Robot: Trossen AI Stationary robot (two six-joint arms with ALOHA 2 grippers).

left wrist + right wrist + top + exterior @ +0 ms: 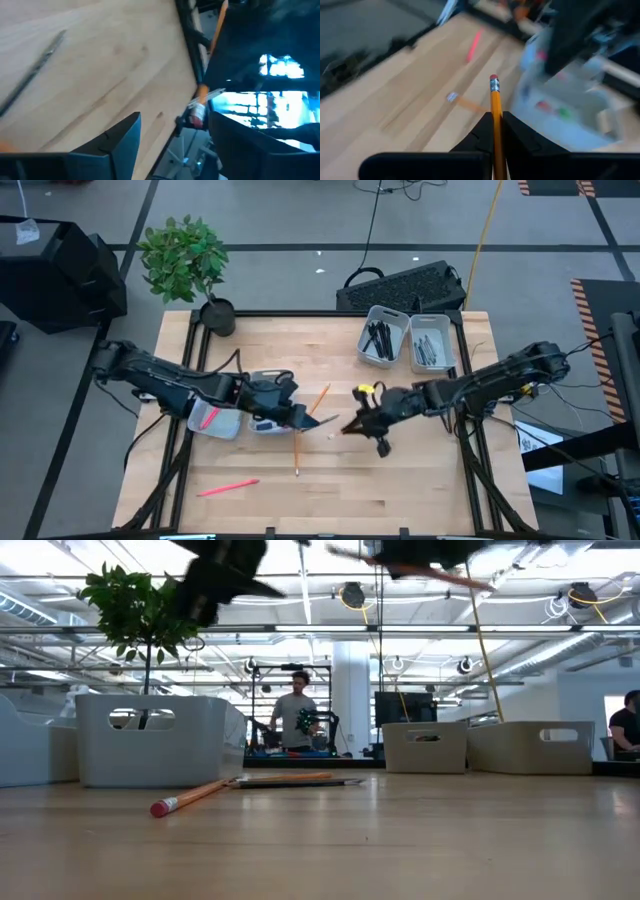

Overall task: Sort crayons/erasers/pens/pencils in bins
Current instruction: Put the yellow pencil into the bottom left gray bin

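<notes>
My right gripper (496,117) is shut on an orange pencil (494,100), lifted above the table's middle (352,425). Its eraser end (493,78) points toward the left pair of bins (215,420). My left gripper (300,418) is open by those bins. In the left wrist view the held pencil's eraser end (197,112) shows between its fingers (175,130); I cannot tell whether it touches them. Two orange pencils (318,402) (296,450) and a pink one (228,488) lie flat on the table. Red and green erasers (542,106) lie in a left bin. My right gripper pinches the orange pencil's shaft (496,131) between its two fingers. The fingers lie along the pencil, and the eraser end sticks out beyond the fingertips. The low view shows the pencil (440,572) lifted well clear of the table, roughly level.
A second pair of bins stands at the far right, one with black pens (382,338), one with thin dark sticks (431,342). A potted plant (215,315) stands at the far left corner. A bulky black case lies beyond the far edge.
</notes>
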